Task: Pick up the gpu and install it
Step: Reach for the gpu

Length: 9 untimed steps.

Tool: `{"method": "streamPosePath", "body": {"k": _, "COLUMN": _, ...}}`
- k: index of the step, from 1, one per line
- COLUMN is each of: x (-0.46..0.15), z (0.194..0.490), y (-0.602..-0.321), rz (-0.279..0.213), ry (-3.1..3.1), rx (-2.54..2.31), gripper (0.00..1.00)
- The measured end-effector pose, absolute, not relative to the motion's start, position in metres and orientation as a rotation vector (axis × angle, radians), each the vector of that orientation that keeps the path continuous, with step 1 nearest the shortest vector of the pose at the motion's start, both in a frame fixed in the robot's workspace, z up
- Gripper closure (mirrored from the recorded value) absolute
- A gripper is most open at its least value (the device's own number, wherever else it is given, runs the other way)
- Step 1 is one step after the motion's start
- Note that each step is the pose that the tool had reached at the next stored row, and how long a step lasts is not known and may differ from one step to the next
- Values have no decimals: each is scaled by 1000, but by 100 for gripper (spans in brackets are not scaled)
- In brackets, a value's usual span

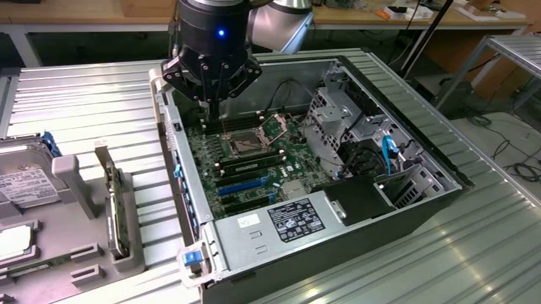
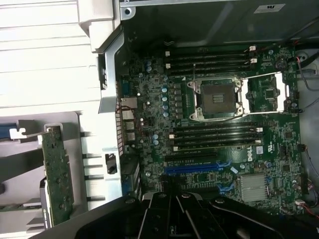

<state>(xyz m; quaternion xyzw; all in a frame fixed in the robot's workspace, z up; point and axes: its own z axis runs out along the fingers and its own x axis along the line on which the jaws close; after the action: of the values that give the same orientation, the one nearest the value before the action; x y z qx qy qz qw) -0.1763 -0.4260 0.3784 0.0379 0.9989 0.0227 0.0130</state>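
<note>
The gpu stands on edge in a slot of the grey holder on the ribbed metal counter. It sits at the exterior view's left of the open computer case, clear of the case wall, with nothing gripping it. The fingers are pressed together on nothing and point down from well above the open case. The case lies on its side with its upper face open, its metal rim running round the board. A drive cage and loose cables crowd the exterior view's right, and the power supply closes the near end. The blue slot lies uncovered beside the memory sticks. The arm's dark body hides the case's far corner. The gpu shows edge-on, so its fan face cannot be made out. A hard drive is cut off at the exterior view's left edge
</note>
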Motion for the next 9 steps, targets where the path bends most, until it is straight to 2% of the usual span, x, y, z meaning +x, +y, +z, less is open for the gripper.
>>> {"method": "streamPosePath", "body": {"k": 9, "x": -194, "z": 378, "y": -434, "rz": 71, "ry": 3113, "rx": 118, "gripper": 89}}
